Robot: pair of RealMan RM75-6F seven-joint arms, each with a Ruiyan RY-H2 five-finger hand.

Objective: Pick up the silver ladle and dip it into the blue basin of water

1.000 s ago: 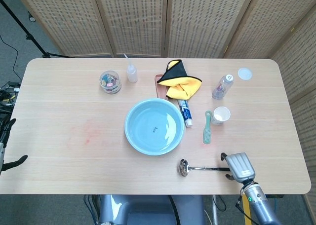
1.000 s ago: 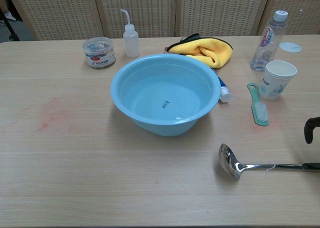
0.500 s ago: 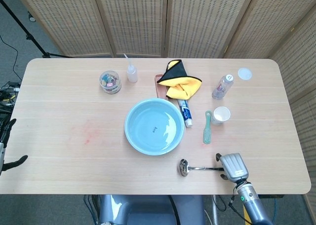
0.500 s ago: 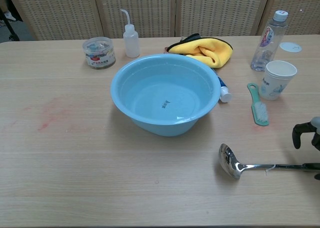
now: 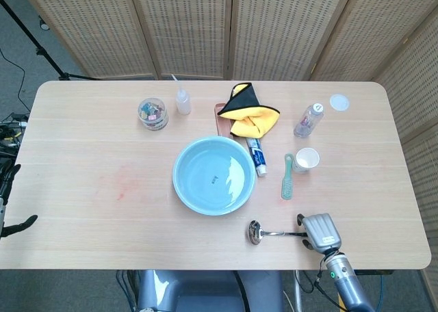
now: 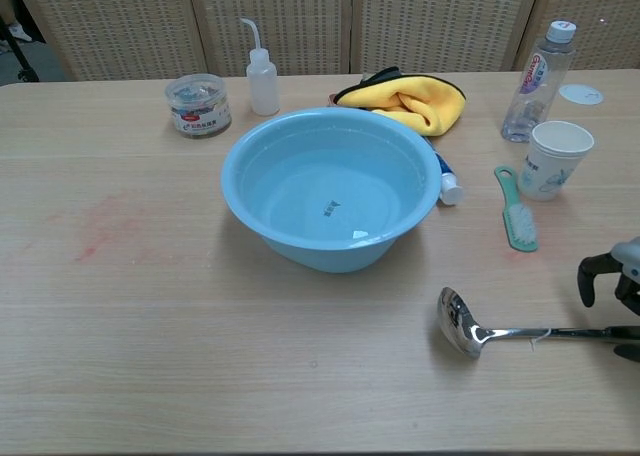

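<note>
Ladle (image 6: 480,332) lies flat on the table (image 6: 150,306), bowl end just left of the right hand (image 5: 320,232), handle running under that hand's fingers (image 6: 592,272). Polished steel, thin stiff handle, rounded cup; likely light, slick, prone to twist in a loose grip. Best taken at the far handle end, where the hand sits. Fingers arch over the handle, parted; whether they have closed on it cannot be told.

Blue basin (image 6: 330,188) farther left and beyond the hand, smooth plastic, shallow water with glints. Green brush (image 6: 516,211), paper cup (image 6: 555,159) and clear bottle (image 6: 536,69) directly beyond the hand. Yellow cloth (image 6: 408,95), soft and folded, behind the basin.

Left hand (image 5: 8,199) hangs at the left table edge, fingers apart, empty.
</note>
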